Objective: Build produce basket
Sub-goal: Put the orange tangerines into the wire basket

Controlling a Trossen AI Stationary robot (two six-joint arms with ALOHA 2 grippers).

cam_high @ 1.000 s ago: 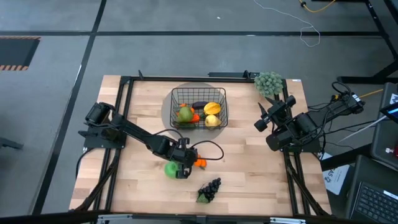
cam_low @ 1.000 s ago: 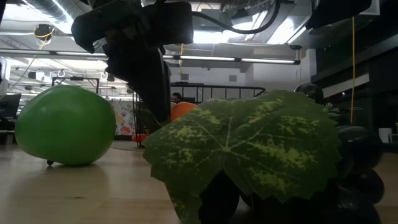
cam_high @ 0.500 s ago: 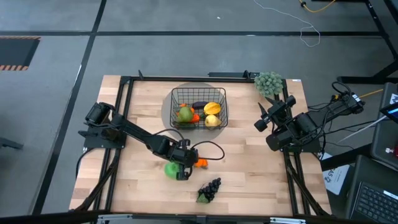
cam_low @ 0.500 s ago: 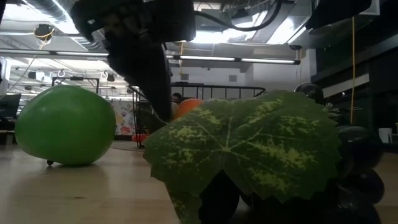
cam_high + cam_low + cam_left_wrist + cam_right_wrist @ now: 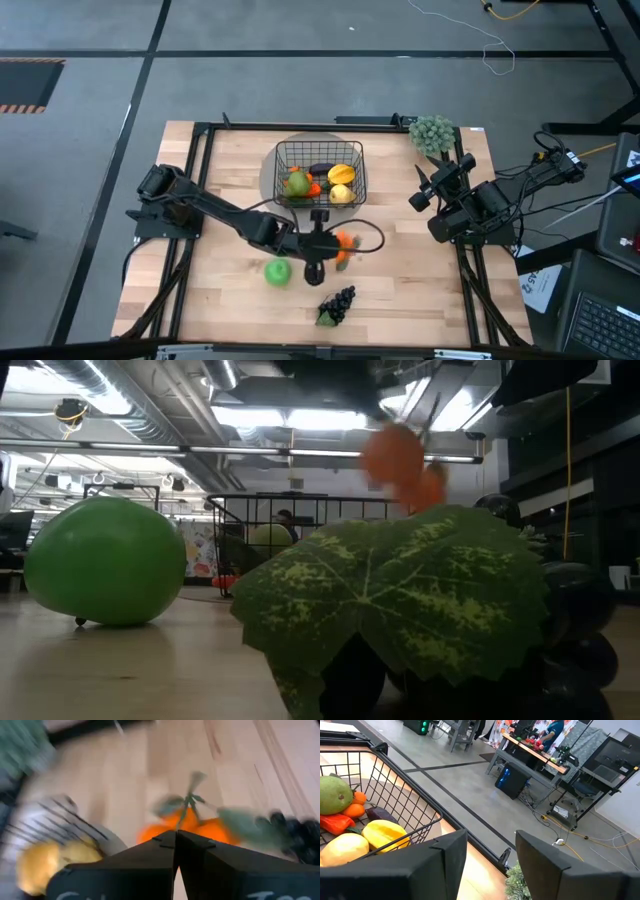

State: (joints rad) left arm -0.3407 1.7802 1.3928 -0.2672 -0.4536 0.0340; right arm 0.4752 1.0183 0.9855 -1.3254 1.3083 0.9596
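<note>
Carrying oranges, left gripper clamped on stem near basket; green apple, grapes remain; right gripper agape.

Pale grey-green bushy cluster at table's far right corner; grey round disc mid-table.

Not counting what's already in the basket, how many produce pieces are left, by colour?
Green: 1, the apple, on the table.
Orange: 1, the oranges, one bunch, lifted in the left hand.
Dark: 1, the grapes, on the table.
Total: 3
</note>
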